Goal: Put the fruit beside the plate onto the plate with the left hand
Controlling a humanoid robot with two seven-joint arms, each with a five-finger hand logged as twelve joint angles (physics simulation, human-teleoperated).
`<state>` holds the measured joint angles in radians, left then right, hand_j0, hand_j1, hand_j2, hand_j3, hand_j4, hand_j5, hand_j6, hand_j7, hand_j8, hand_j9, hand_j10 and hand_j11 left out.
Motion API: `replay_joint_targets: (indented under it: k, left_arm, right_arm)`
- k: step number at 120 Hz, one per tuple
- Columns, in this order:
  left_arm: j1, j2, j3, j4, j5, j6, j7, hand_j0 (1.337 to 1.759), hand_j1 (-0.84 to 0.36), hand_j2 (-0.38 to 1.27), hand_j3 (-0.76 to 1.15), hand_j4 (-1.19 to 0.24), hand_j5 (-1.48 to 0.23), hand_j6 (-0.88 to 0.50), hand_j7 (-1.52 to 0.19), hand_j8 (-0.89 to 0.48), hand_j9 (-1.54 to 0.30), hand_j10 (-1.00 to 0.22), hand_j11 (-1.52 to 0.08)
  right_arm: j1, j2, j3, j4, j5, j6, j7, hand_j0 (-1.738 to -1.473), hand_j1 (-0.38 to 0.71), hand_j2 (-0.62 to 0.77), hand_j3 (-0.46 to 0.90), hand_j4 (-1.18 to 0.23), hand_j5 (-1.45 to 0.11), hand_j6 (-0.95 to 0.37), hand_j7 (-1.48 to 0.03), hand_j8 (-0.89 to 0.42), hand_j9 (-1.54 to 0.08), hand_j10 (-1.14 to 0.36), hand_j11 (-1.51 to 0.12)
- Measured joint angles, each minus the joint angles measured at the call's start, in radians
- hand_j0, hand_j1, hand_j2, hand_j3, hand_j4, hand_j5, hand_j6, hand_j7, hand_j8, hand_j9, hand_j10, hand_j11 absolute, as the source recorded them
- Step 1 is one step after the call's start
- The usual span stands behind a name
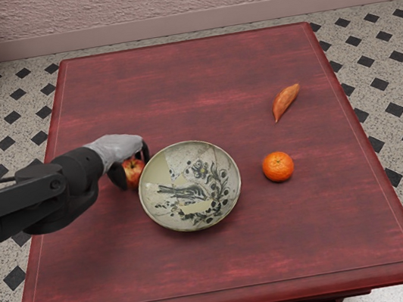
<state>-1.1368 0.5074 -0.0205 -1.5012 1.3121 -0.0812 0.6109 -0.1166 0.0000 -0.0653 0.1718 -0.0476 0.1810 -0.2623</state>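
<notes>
A red, yellow-flecked apple (pixel 135 171) lies beside the patterned plate's (pixel 165 200) left rim near the table's (pixel 197 75) left edge, partly hidden by the left hand (pixel 119 151), fingers curled around it.

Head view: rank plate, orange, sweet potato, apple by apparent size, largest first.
1. plate
2. orange and sweet potato: too close, round versus long and thin.
apple: partly hidden by the left hand, cannot rank.

The dark red wooden tabletop (pixel 173 71) carries an orange (pixel 278 166) in its right half, nearer to the right edge than to the left one. A sweet potato (pixel 286 101) lies slanted behind it, apart from it, toward the far right corner. Below is a pale floor (pixel 399 89) with black diamonds.
</notes>
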Motion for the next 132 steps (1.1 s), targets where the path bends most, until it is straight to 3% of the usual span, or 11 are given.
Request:
replay_joint_targets:
  k: [41, 59, 61, 77, 132]
  left_arm:
    - [-0.007, 0.045, -0.001, 0.007, -0.008, -0.004, 0.000, 1.653, -0.27, 0.26, 0.00, -0.58, -0.86, -0.42, -0.86, -0.54, -0.86, -0.64, -0.86]
    - [-0.038, 0.077, -0.022, 0.008, -0.018, -0.007, 0.000, 1.655, -0.29, 0.29, 0.00, -0.57, -0.87, -0.49, -0.87, -0.51, -0.87, -0.65, -0.86]
    - [-0.047, 0.077, -0.026, 0.008, -0.021, -0.008, 0.000, 1.654, -0.28, 0.29, 0.00, -0.57, -0.87, -0.44, -0.87, -0.53, -0.87, -0.65, -0.87]
    - [-0.117, 0.064, -0.047, 0.005, -0.067, -0.014, 0.000, 1.655, -0.28, 0.29, 0.00, -0.57, -0.88, -0.42, -0.88, -0.53, -0.87, -0.65, -0.87]
    - [-0.104, -0.064, -0.189, -0.033, -0.170, -0.123, 0.000, 1.657, -0.30, 0.31, 0.00, -0.56, -0.88, -0.41, -0.86, -0.52, -0.86, -0.64, -0.86]
  right_arm:
    - [0.000, 0.000, 0.000, 0.000, 0.000, 0.000, 0.000, -1.658, -0.35, 0.00, 0.00, 0.00, 0.00, 0.00, 0.00, 0.00, 0.00, 0.00, 0.00]
    - [0.000, 0.000, 0.000, 0.000, 0.000, 0.000, 0.000, -1.658, -0.35, 0.00, 0.00, 0.00, 0.00, 0.00, 0.00, 0.00, 0.00, 0.00, 0.00]
    - [0.000, 0.000, 0.000, 0.000, 0.000, 0.000, 0.000, -1.658, -0.35, 0.00, 0.00, 0.00, 0.00, 0.00, 0.00, 0.00, 0.00, 0.00, 0.00]
    - [0.000, 0.000, 0.001, 0.000, 0.000, 0.000, 0.000, -1.658, -0.35, 0.00, 0.00, 0.00, 0.00, 0.00, 0.00, 0.00, 0.00, 0.00, 0.00]
    - [0.000, 0.000, 0.001, 0.000, 0.000, 0.000, 0.000, -1.658, -0.35, 0.00, 0.00, 0.00, 0.00, 0.00, 0.00, 0.00, 0.00, 0.00, 0.00]
